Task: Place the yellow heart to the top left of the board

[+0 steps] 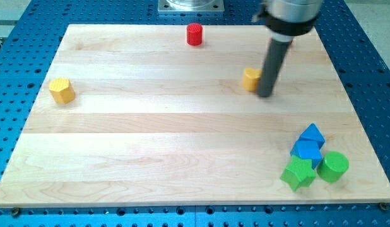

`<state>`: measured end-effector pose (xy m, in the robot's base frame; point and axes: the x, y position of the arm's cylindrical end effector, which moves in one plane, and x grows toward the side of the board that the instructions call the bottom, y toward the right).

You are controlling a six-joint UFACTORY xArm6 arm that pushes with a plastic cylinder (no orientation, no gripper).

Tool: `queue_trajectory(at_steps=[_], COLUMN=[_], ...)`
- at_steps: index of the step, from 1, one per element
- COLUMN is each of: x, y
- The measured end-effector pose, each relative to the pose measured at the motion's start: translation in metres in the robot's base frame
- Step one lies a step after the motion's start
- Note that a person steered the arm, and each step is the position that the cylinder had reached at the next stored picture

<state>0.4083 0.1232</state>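
Yellow heart (250,79) sits in the upper right-centre of the frame, partly hidden behind the dark rod, so its heart shape can only partly be made out; my tip (265,94) is touching or just beside its right edge. The arm has no fingers, only the rod, so nothing is held. Largest to smallest: blue perforated desk (12,75) carries the pale wooden board (182,139), which fills most of the frame. Lower right corner of the board holds a tight cluster: two blue blocks (308,144), one above the other and touching, a green block (299,173) below them, and a green cylinder (334,166) to its right. A second yellow block (61,90), hexagonal, lies near the left edge. A red cylinder (194,34) stands near the top edge, centre.
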Motion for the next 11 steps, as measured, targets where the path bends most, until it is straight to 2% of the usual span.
queue_trajectory(at_steps=[1,2,4,5,6,7,8,9,11], x=[-0.018,-0.049,-0.016,-0.021,-0.050,-0.045,-0.043,-0.063,-0.130], y=[0.009,-0.013,-0.157,-0.224,-0.270,-0.266,-0.193,-0.171,-0.246])
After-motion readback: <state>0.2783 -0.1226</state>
